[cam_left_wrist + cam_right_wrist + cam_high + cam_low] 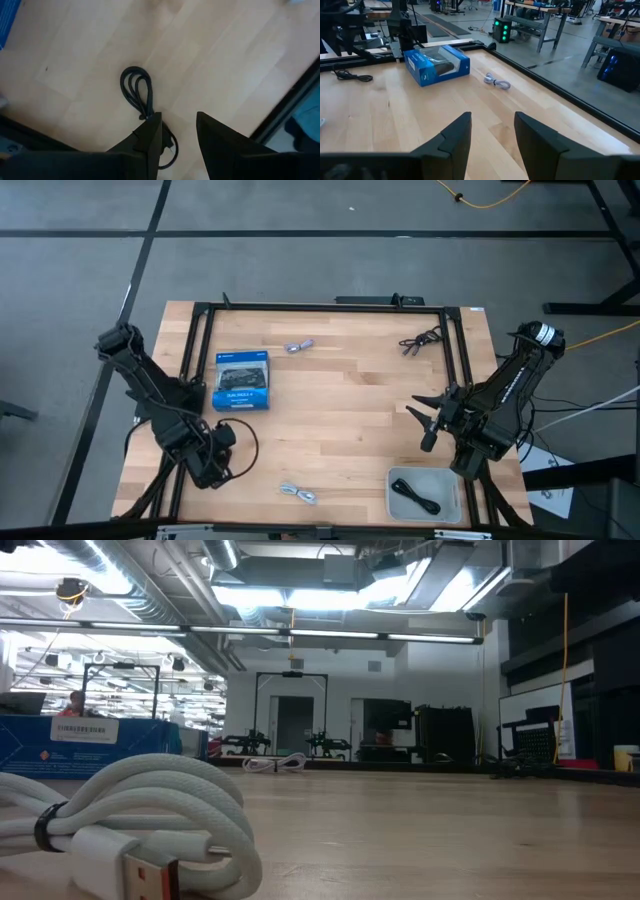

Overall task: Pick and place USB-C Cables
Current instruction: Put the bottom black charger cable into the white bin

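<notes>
The left claw (222,442) is held low over the near left part of the wooden surface (340,410), its two dark fingers (150,142) spread apart with nothing between them; in the left wrist view a black coiled cable (137,90) is seen lying on the wood just ahead of the fingertips, one end running under the nearer finger — whether it is touched cannot be told. The right claw (428,415) is held above the right side of the surface, pointing toward the middle, its fingers (455,137) likewise parted and empty. Just beside it, at the near right corner, a grey tray (398,502) is placed, and a black cable bundle (416,497) is seen lying inside it. A pale cable (299,493) rests near the front edge, between the left claw and the tray; the same pale coil (140,820) fills the foreground of the low view, its plug end turned toward the camera. A second pale cable (299,346) lies toward the far edge, just beside the blue box (241,381), and is also shown in the right wrist view (497,82) near that box (437,64). A loose black cable (420,340) is found at the far right — well apart from both claws.
</notes>
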`<state>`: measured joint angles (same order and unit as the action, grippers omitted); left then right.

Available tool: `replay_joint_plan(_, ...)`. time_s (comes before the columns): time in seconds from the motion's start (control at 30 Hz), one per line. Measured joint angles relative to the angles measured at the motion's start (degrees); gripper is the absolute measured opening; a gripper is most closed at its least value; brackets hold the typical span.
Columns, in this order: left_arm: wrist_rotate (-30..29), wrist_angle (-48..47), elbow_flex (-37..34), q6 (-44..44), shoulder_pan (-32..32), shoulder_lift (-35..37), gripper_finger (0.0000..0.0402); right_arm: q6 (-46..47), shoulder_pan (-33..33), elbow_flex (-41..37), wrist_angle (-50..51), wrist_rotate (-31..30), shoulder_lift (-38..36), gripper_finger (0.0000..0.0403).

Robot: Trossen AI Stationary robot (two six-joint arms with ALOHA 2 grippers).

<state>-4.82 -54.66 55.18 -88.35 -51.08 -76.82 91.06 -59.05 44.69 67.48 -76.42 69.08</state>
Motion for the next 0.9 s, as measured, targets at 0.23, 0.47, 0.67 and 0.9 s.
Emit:
replay_joint_plan(0.23, 1.41, -0.28, 0.0, -0.56, -1.78, -2.55, 0.0115, -0.01, 0.0, 0.0, 0.03, 0.0, 0.0, 0.0155)
replay_joint_plan(0.47, 3.32, -0.37, 0.0, -8.34, -2.39, -6.47, 0.0115, -0.01, 0.0, 0.0, 0.01, 0.02, 0.0, 0.0155)
replay_joint_plan(0.67, 6.49, -0.23, 0.0, -12.1, -2.37, -11.35, 0.0115, -0.01, 0.0, 0.02, 0.03, 0.04, 0.02, 0.0155)
replay_joint_plan(0.9, 6.63, 0.28, 0.0, -12.1, -2.32, -16.42, 0.0115, -0.04, 0.0, 0.02, 0.03, 0.09, 0.02, 0.0155)
